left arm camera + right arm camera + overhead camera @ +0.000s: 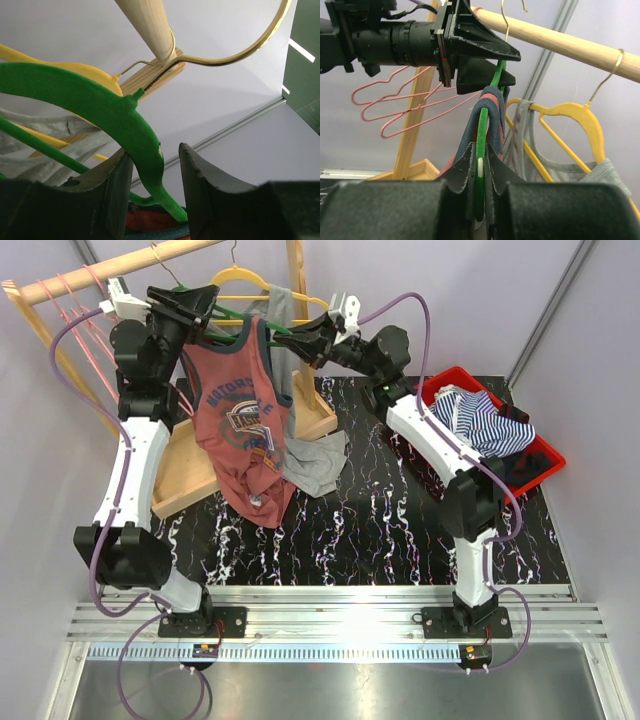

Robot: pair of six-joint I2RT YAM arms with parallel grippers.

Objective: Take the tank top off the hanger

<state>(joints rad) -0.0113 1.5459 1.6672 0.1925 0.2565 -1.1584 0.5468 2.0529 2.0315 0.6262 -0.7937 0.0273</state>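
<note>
The red tank top [240, 420] with navy trim hangs on a green hanger [228, 313] whose hook is off the wooden rail [130, 270]. My left gripper [205, 302] is up at the hanger's neck. In the left wrist view its jaws [154, 149] stand open astride the green hanger [100, 107], with a gap on the right side and the red cloth [150, 220] below. My right gripper [290, 340] is shut on the hanger's right arm. In the right wrist view the green bar [482, 130] is pinched between its pads [480, 157], and the navy strap [492, 107] lies over the bar just beyond.
A yellow hanger [240, 280] carries a grey tank top [315, 465] right behind. Empty pink wire hangers [75, 300] hang at the rail's left end. A red bin [540, 455] with striped cloth [480, 420] sits at the right. The rack's wooden base [185, 485] rests on the marbled mat.
</note>
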